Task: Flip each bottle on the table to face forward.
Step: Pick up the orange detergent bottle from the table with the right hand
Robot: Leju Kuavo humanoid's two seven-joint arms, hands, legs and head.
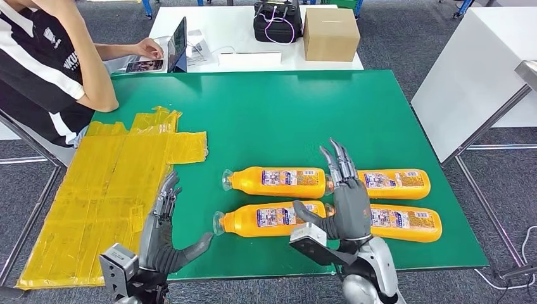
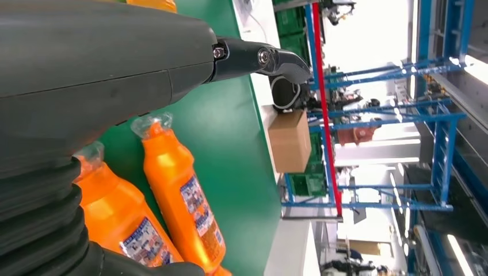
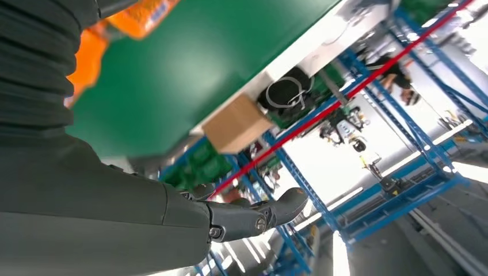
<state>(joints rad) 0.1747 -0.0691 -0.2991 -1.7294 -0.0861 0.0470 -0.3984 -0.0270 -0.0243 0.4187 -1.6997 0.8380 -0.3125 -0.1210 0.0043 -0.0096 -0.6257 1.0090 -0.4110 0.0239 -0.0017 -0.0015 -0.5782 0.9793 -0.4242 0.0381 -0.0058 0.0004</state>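
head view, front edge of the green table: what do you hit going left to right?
yellow plastic sheet → left hand → near-left bottle → right hand → near-right bottle

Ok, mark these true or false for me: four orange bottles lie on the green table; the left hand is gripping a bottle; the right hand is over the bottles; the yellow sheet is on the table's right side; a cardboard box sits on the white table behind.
1. Four orange bottles lie on the green table. True: far-left bottle, far-right bottle, near-left bottle, near-right bottle.
2. The left hand grips a bottle. False: it holds nothing, fingers apart, beside the yellow sheet.
3. The right hand is over the bottles. True: it is between the left and right pairs.
4. The yellow sheet is on the right. False: it is on the left.
5. A cardboard box sits on the white table. True.
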